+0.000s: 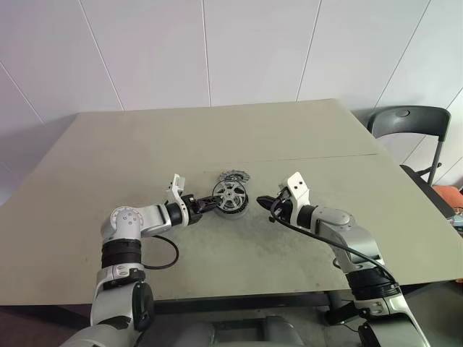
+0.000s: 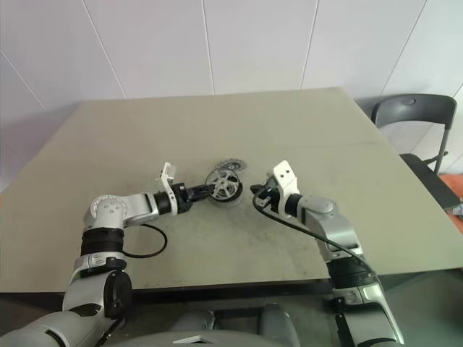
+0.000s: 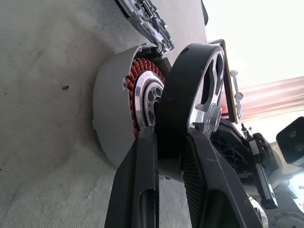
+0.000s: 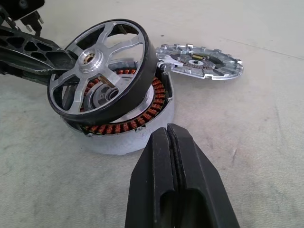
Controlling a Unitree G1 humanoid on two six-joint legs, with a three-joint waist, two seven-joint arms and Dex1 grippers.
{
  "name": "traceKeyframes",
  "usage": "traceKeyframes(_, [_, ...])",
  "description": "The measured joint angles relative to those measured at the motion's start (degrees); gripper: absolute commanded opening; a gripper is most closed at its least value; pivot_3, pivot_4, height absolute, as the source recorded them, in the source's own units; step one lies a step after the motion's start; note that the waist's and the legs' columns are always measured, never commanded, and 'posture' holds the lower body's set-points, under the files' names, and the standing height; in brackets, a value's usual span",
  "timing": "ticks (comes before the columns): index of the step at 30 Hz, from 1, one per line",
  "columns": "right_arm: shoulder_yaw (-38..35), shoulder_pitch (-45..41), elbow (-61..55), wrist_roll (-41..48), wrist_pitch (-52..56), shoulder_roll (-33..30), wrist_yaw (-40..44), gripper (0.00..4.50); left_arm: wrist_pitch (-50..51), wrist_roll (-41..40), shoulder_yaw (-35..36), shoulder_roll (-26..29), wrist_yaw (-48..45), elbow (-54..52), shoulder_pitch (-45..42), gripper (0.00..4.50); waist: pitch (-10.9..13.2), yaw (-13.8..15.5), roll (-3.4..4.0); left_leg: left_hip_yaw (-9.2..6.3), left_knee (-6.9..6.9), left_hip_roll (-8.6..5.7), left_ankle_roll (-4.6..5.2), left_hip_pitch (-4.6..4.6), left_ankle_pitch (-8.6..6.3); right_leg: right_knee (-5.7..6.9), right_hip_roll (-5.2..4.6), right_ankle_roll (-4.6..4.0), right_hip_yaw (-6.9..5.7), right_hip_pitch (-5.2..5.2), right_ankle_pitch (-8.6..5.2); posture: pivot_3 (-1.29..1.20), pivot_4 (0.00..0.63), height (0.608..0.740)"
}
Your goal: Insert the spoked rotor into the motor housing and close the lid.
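At frame centre, the left gripper (image 1: 207,205) pinches the rim of the spoked rotor (image 4: 102,71), which sits tilted over the motor housing (image 4: 128,130), its lower edge on the copper windings. The right gripper (image 4: 169,142) waits clenched and empty just beside. The lid (image 4: 199,61) lies behind, touching the housing. Level the rotor, centre its hub, then lower it gently.

Left tool (image 1: 206,207) gripping, right tool (image 1: 262,203) closed
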Motion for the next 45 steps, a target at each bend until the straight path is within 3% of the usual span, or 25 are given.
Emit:
traceKeyframes(13, [0.1, 0.0, 0.5, -0.8, -0.2, 0.4, -0.6, 0.0, 0.8, 0.0, 0.3, 0.4, -0.3, -0.2, 0.1, 0.39, 0.0, 0.0, 0.0, 0.0, 0.0, 0.0, 0.0, 0.01, 0.0, 0.0, 0.0, 0.0, 0.0, 0.0, 0.0, 0.0, 0.0, 0.74])
traceKeyframes(17, [0.1, 0.0, 0.5, -1.0, -0.2, 0.5, -0.7, 0.0, 0.8, -0.1, 0.3, 0.4, -0.7, -0.2, 0.3, 1.8, 0.0, 0.0, 0.0, 0.0, 0.0, 0.0, 0.0, 0.01, 0.0, 0.0, 0.0, 0.0, 0.0, 0.0, 0.0, 0.0, 0.0, 0.74])
traceKeyframes(23, [0.2, 0.0, 0.5, -1.1, -0.2, 0.6, -0.7, 0.0, 0.4, -0.9, 0.0, 0.2, -2.0, -0.2, -0.1, 3.52, 0.0, 0.0, -0.01, 0.0, 0.04, 0.0, -0.03, 0.09, 0.02, 0.03, 0.01, -0.02, 0.0, 0.12, 0.03, 0.0, 0.0, 0.74])
traceKeyframes(28, [0.2, 0.1, 0.5, -1.1, -0.2, 1.0, -0.8, 0.0, -0.4, -0.5, -0.3, 0.4, -2.4, -0.1, -0.2, 3.52, 0.0, 0.0, -0.01, 0.0, 0.1, 0.01, -0.05, 0.15, 0.04, 0.03, 0.03, 0.0, 0.0, 0.21, 0.07, 0.0, 0.0, 0.74])
traceKeyframes(33, [0.2, 0.2, 0.7, -1.6, -0.5, 1.1, -0.8, 0.0, -2.2, 1.7, -4.8, 4.0, -4.8, -0.8, -0.2, 3.52, 0.0, -0.1, -0.01, 0.0, 0.08, 0.04, -0.07, 0.14, 0.04, 0.04, 0.08, -0.02, 0.0, 0.18, 0.08, 0.0, 0.0, 0.74])
traceKeyframes(40, [0.5, 0.2, 1.2, -2.0, -1.3, 1.2, -0.9, 0.0, -3.8, 6.0, -11.3, 10.0, -6.5, -7.7, -0.2, 3.52, 0.0, -0.6, -0.01, 0.01, 0.01, 0.11, -0.08, 0.05, 0.05, 0.03, 0.15, -0.06, 0.02, 0.01, 0.11, 0.0, 0.0, 0.74])
traceKeyframes(45, [0.9, 0.2, 1.9, -2.1, -1.5, 1.5, -0.9, 0.0, -10.6, 11.3, -17.0, 13.3, -8.1, -14.5, 0.0, 3.52, 0.0, 0.0, -0.01, 0.04, 0.0, 0.11, -0.08, 0.03, 0.05, -0.01, 0.14, -0.07, 0.02, 0.01, 0.11, 0.0, 0.0, 0.74])
